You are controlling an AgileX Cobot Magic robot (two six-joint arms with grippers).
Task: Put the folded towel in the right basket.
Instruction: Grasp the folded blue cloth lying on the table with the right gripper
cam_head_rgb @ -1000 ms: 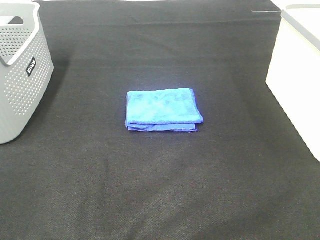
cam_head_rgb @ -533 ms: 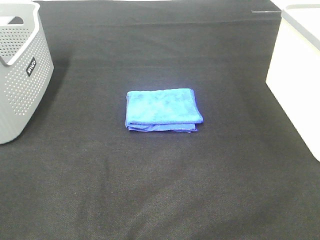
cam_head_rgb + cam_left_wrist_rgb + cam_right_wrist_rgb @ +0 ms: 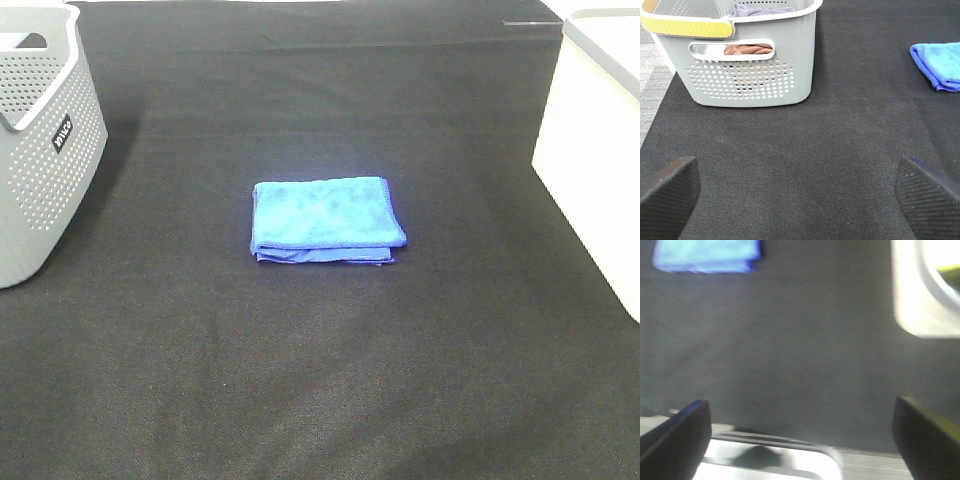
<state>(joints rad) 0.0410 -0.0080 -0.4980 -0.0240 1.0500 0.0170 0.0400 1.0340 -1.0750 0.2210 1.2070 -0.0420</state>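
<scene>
The folded blue towel lies flat in the middle of the black table cloth. The right basket is white and stands at the right edge. Neither gripper shows in the exterior high view. In the left wrist view my left gripper is open and empty, with the towel far off to one side. In the blurred right wrist view my right gripper is open and empty, with the towel and the white basket both well ahead of it.
A grey perforated basket stands at the left edge. The left wrist view shows it holding some cloths and a yellow handle. A pale table edge shows just under my right gripper.
</scene>
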